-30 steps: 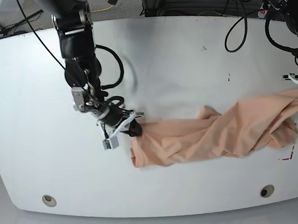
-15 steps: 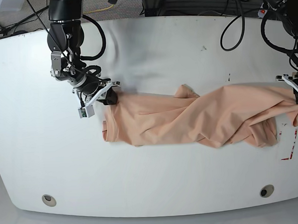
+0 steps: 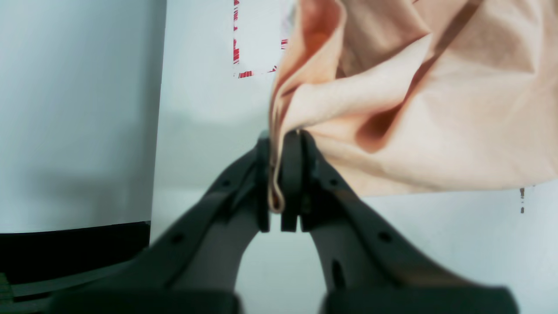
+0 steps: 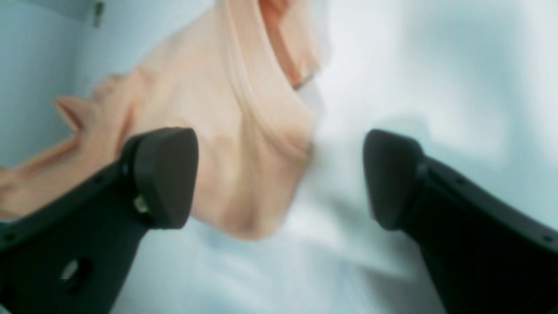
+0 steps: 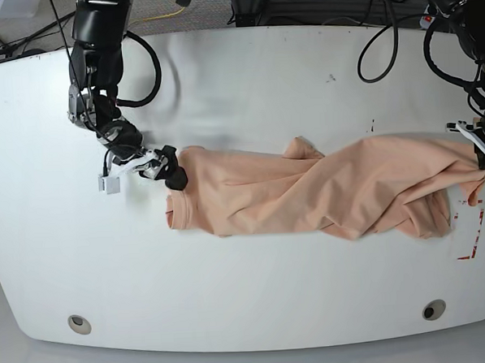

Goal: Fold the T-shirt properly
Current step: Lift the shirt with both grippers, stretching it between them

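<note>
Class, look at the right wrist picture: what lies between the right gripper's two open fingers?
In the right wrist view, the right gripper stands open; an edge of the T-shirt and bare white table lie between its fingers.

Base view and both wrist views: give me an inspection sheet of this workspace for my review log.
Surface: white table, red corner marks near its right edge.
Job's things: T-shirt twisted, stretched lengthwise, unfolded.
Clutter: nothing seen.
Grippers: left gripper shut on a T-shirt edge; right gripper open, one finger over the cloth.
Cables: black cables looping onto the far edge.
Surroundings: floor and more wiring behind the table.
</note>
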Robot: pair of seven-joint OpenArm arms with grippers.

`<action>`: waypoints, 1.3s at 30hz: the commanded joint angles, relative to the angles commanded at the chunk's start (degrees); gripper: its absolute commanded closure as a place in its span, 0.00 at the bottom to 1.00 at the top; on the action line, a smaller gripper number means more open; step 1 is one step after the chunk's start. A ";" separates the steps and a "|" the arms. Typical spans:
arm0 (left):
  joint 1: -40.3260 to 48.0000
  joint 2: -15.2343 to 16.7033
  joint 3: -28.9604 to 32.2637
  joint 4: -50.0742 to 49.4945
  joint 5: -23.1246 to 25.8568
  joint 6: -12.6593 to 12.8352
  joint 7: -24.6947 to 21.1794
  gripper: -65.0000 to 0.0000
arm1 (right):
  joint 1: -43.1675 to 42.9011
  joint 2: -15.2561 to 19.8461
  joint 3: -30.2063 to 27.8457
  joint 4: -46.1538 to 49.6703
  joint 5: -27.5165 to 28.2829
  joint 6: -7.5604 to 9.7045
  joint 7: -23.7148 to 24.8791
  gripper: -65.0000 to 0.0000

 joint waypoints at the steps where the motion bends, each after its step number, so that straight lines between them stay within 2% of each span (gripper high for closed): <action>1: 0.00 0.00 0.00 0.00 0.00 0.00 0.00 0.99 | 0.44 0.18 -0.97 -0.97 0.79 1.58 0.00 0.11; 2: 0.00 0.00 0.00 -0.09 0.00 0.00 0.00 0.99 | 0.79 0.35 -1.67 -1.49 1.23 2.64 0.00 0.11; 4: 0.00 0.00 0.09 -0.09 0.00 0.09 0.00 0.99 | 1.05 0.18 -2.81 -1.49 1.32 3.08 0.00 0.11; 10: 0.00 0.00 0.09 -0.09 0.00 0.26 0.00 0.99 | 1.14 -1.32 -4.57 -1.41 1.05 2.99 0.35 0.12; 11: 0.00 0.00 0.09 -0.09 0.00 0.26 0.00 0.99 | 1.14 -1.58 -4.57 -1.41 0.97 2.99 0.44 0.15; 15: 0.00 0.00 0.09 -0.09 0.00 0.35 0.00 0.99 | 2.29 -1.67 -4.57 -1.76 0.62 2.99 0.53 0.42; 20: 0.00 0.00 0.18 -0.18 0.00 0.35 0.00 0.99 | 2.90 -1.85 -4.57 -1.23 -4.84 2.99 0.53 0.98; 21: 0.00 0.00 0.18 -0.18 0.00 0.35 0.00 0.99 | 3.08 -1.85 -4.48 -0.97 -5.10 2.99 0.53 1.00; 26: -1.49 0.00 4.40 0.09 0.00 0.26 -1.23 0.99 | 0.62 -1.49 -4.40 5.71 -5.63 2.55 1.76 1.00; 28: -1.49 0.00 5.19 0.09 0.00 0.35 -2.55 0.99 | -1.05 -0.79 -4.40 9.32 -5.63 0.53 1.76 1.00; 29: -1.58 0.00 5.98 0.09 0.00 0.35 -3.34 0.99 | -2.29 0.18 -4.40 12.13 -5.63 -1.23 1.85 1.00; 31: -1.67 0.00 7.65 0.18 0.00 0.44 -4.04 0.99 | -4.92 1.58 -4.40 16.35 -5.63 -3.69 1.93 1.00; 36: -2.29 0.09 10.02 0.18 0.00 0.79 -4.13 0.99 | -9.58 5.19 -3.87 22.68 -7.82 -6.59 2.11 1.00; 39: -3.96 1.58 12.31 0.18 0.00 3.25 -4.13 0.99 | -10.37 5.54 0.62 24.18 -9.76 -7.12 2.11 1.00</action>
